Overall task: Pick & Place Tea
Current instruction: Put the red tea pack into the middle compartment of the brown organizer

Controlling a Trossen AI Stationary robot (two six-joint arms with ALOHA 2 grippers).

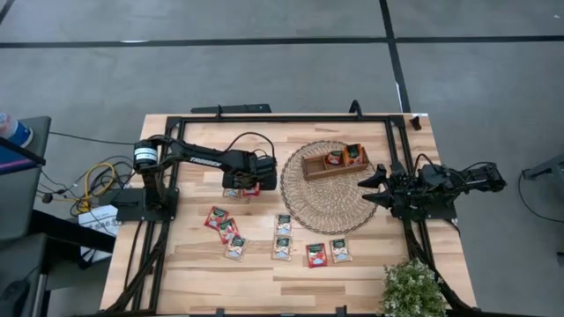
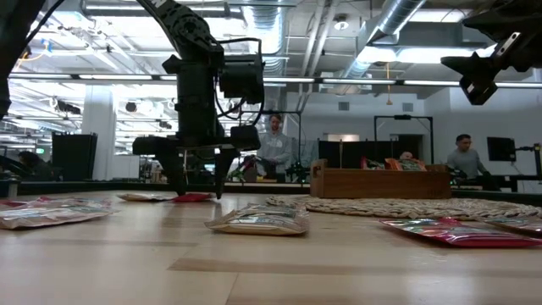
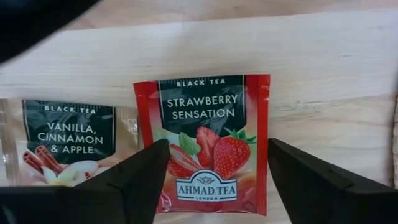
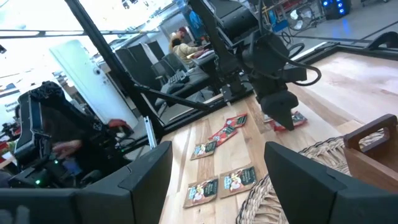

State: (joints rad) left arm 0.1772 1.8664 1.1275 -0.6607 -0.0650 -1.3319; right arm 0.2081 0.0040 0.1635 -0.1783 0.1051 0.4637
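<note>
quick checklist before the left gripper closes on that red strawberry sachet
1. Left gripper over the red strawberry sachet, a finger on each side: ok.
2. Jaws open around it: ok.
3. Fingers clear of the vanilla sachet beside it: cannot tell; one finger sits close.
4. Fingertips down at the table: ok in the low view.
5. Wooden tray on the wicker mat has room: ok.
6. Right gripper parked clear at the mat's edge: ok.

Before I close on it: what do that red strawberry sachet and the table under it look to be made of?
Red sachet: looks like glossy printed foil or plastic film, judging by its sheen and crimped flat edges; paper can't be ruled out. Table: pale wood, matte, with visible grain and plank seams. The left gripper straddles the sachet with its fingers open.
</note>
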